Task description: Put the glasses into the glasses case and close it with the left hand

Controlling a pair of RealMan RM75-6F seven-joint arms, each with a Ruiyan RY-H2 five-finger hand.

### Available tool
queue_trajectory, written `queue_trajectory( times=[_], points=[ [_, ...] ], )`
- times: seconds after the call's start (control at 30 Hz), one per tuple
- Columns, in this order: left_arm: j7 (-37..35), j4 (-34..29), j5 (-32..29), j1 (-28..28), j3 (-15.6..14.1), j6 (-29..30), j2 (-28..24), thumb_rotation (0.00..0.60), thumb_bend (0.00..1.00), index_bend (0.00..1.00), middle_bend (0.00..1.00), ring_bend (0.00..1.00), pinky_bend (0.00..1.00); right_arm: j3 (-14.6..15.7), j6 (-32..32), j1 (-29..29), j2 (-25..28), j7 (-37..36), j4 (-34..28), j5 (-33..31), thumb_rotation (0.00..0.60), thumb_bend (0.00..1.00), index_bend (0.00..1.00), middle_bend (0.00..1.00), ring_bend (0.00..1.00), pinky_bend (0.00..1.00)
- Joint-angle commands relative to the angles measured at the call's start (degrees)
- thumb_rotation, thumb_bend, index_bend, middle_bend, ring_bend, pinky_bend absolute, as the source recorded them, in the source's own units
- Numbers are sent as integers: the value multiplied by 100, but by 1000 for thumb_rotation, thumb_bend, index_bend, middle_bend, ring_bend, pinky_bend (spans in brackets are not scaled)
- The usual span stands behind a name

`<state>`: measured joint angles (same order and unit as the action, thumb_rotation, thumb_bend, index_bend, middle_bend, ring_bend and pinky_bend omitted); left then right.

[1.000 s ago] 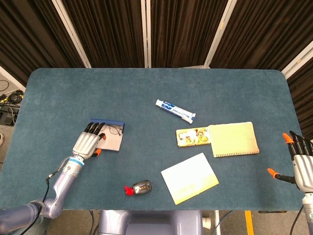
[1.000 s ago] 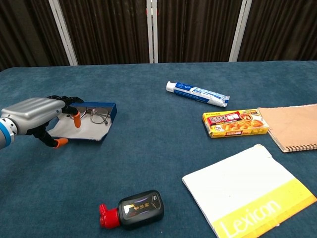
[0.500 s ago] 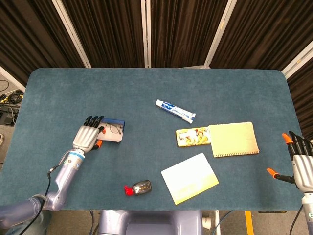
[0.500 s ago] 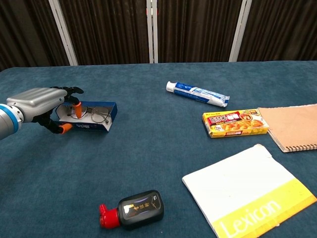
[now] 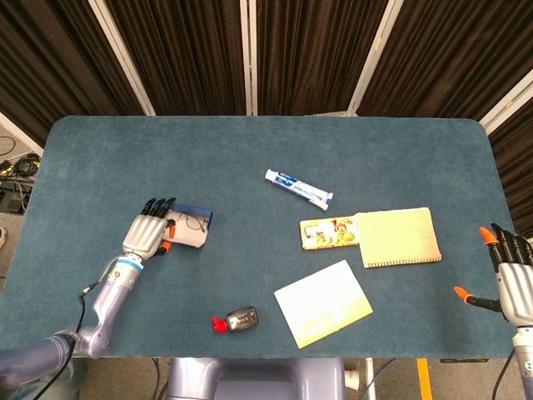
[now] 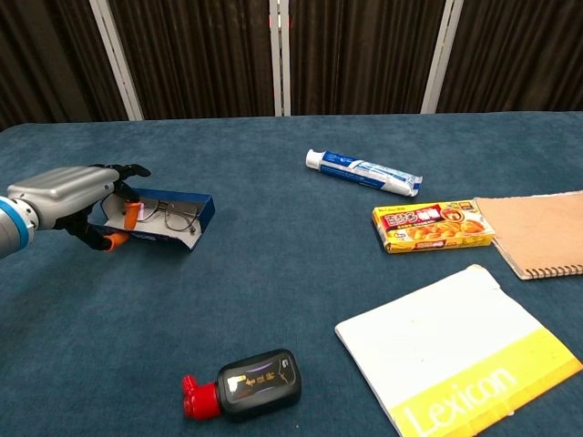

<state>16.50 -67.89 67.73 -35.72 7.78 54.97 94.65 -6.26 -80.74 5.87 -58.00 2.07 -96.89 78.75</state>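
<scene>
Glasses (image 6: 178, 217) lie inside the blue glasses case (image 6: 187, 215), which sits toward the left side of the blue table (image 5: 250, 150) with its lid only partly raised. On the case's left end the left hand (image 6: 68, 198) has its fingers curled over the lid edge and the thumb set against the near side, so it grips the case there. At the table's far right edge the right hand (image 5: 510, 279) hangs off the cloth, fingers spread and holding nothing; only the head view shows it. Near the middle lies a toothpaste tube (image 6: 363, 171), and to its right a yellow curry box (image 6: 432, 226) touches a spiral notebook (image 6: 539, 231). Closer to the front edge are a Lexicon booklet (image 6: 460, 357) and a black ink bottle (image 6: 246, 385) with a red cap.
</scene>
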Motion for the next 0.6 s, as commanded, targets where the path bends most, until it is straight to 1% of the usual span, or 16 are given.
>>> queue_trajectory(
  times=[0.03,0.27,0.33,0.43,0.5,0.6],
  points=[
    [239,-583,-96,131,-90,61,-379,600,468,663,0,0,0,8,-18,-8,7,0,-17,23,600,0,0,0,0,0],
    [847,-1839,-462,258,-191,132,-1132,600,469,669,0,0,0,17,-61,-27,27,-19,-47,64,600,0,0,0,0,0],
    [1117,-2342,-795,251,-264,-6,-1455,600,469,672,0,0,0,16,-69,-31,34,-28,-51,68,600,0,0,0,0,0],
    [1330,-2845,-1212,159,-309,-220,-1803,600,470,672,0,0,0,16,-62,-28,35,-35,-46,68,600,0,0,0,0,0],
    [1394,-2979,-1333,111,-319,-243,-1896,600,470,672,0,0,0,16,-51,-23,32,-32,-38,62,600,0,0,0,0,0],
    [1384,-3013,-1388,77,-310,-237,-1909,600,471,671,0,0,0,15,-42,-19,28,-30,-32,56,600,0,0,0,0,0]
  ],
)
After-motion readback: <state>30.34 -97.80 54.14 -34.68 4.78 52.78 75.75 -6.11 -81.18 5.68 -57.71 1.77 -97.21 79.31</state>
